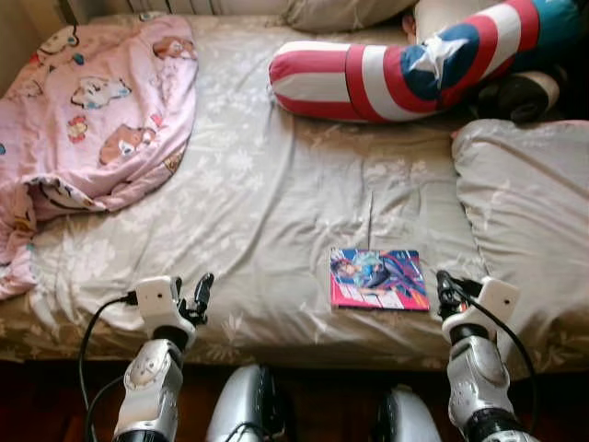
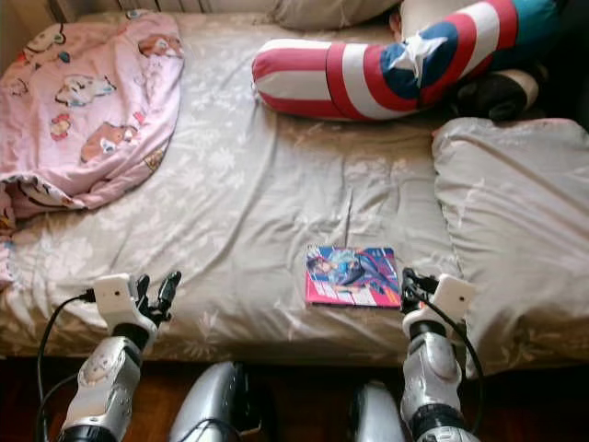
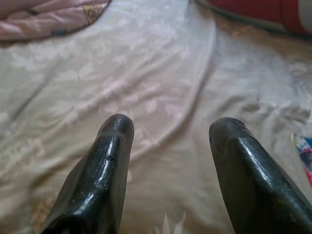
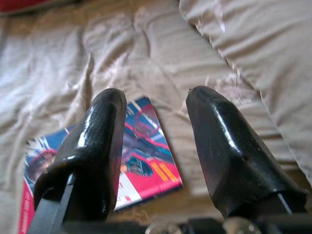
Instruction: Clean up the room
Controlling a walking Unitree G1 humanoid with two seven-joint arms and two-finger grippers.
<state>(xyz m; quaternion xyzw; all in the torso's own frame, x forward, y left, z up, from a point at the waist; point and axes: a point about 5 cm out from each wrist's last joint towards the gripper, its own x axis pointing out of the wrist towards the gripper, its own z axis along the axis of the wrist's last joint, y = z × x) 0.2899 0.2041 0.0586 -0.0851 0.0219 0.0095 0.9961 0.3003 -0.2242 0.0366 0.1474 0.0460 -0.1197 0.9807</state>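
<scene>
At the bottom of the head views, both silver arms reach over the near edge of a bed covered in a beige floral-print sheet (image 1: 276, 184). The left gripper (image 1: 201, 293) sits in the lower left of the frame above bare sheet; its two black fingers (image 3: 105, 165) stand spread apart with nothing between them. The right gripper (image 1: 445, 287) sits in the lower right of the frame, its fingers (image 4: 97, 146) likewise spread and empty, held just beside the right edge of a thin, glossy comic book with a red, blue and pink cover (image 1: 378, 278). In the right wrist view one finger overlaps the cover; it does not touch the book. The book lies flat on the sheet near the front edge of the bed, lower centre-right of the frame. To its right, a grey-beige floral duvet (image 1: 525, 212) is bunched along the right side. At the upper left lies a crumpled pink blanket with cartoon animal prints (image 1: 92, 101). Across the top centre and right rests a long bolster cushion in red and white stripes with a blue disc and white star (image 1: 405, 69), with a beige pillow (image 1: 340, 11) behind it at the top edge.
</scene>
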